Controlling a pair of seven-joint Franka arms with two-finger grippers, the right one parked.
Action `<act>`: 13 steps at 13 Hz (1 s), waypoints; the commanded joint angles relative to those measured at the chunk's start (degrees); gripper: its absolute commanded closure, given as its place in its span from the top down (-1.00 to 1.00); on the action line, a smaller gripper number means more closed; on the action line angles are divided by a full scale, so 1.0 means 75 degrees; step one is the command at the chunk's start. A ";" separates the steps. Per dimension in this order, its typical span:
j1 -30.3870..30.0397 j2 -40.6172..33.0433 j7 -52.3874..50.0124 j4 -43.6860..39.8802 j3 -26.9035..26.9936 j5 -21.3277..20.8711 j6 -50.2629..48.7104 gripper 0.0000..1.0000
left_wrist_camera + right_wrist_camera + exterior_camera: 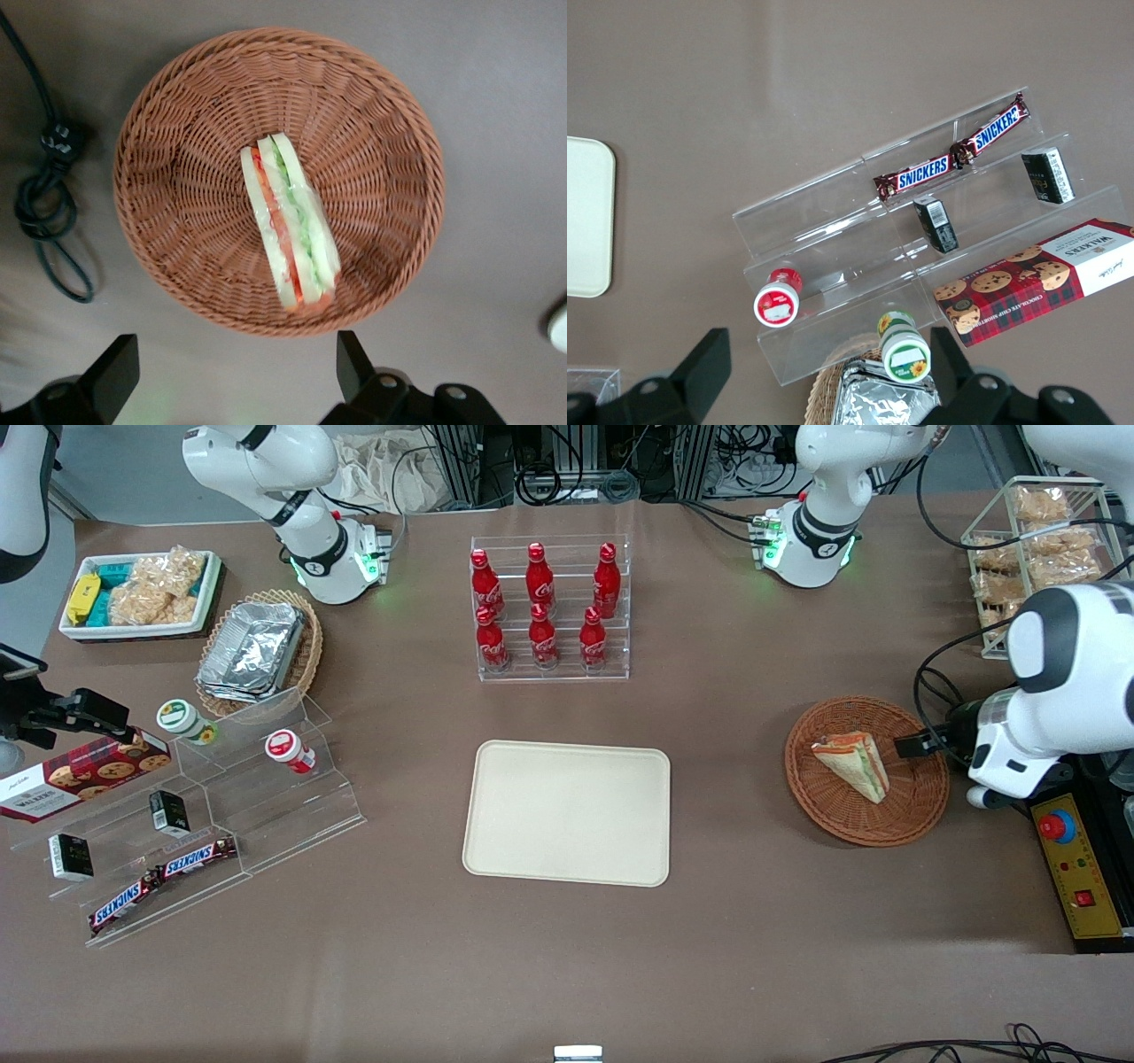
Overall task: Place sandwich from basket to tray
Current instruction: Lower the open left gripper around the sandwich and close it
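The sandwich (855, 762) lay in the round reddish-brown wicker basket (819, 802), a triangular wedge of pale bread showing its green, orange-red and white filling along one edge. In the left wrist view the sandwich (291, 221) sat near the middle of the basket (177, 212), running from the centre out toward the rim, nothing touching it.

The gripper (912, 745) hung at the basket's edge on the working arm's side, close to the sandwich but apart from it. Its fingers (111, 376) stood wide open, spread wider than the sandwich's thickness, and held nothing. A dark cable (44, 212) lay coiled on the brown table (753, 939) just beside the basket.

The tray (568, 813), cream-beige with rounded corners and a low rim, rested flat near the middle of the table, well apart from the basket and toward the parked arm's end from it. Farther from the front camera than the tray stood a clear rack (551, 664) holding six red cola bottles (542, 636) in two rows.

Toward the parked arm's end of the table sat a stepped clear acrylic stand (266, 797) bearing two Snickers bars (164, 881), small dark boxes, two little capped cups and a red Walkers biscuit box (80, 778). Near it a paler oval wicker basket (306, 651) held foil containers (252, 646), and a white bin (142, 627) held bagged snacks.
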State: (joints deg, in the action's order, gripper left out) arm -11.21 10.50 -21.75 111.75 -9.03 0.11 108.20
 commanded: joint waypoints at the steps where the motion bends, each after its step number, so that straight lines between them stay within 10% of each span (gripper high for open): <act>1: 0.0018 -0.0158 -0.1128 0.0929 -0.0027 -0.0109 0.1132 0.97; 13: 0.0241 0.0486 -0.2491 0.1799 -0.0038 -0.0050 0.3233 0.96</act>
State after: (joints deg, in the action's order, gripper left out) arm -10.38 14.19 -38.55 124.45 -9.38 0.11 130.91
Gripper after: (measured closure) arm 0.018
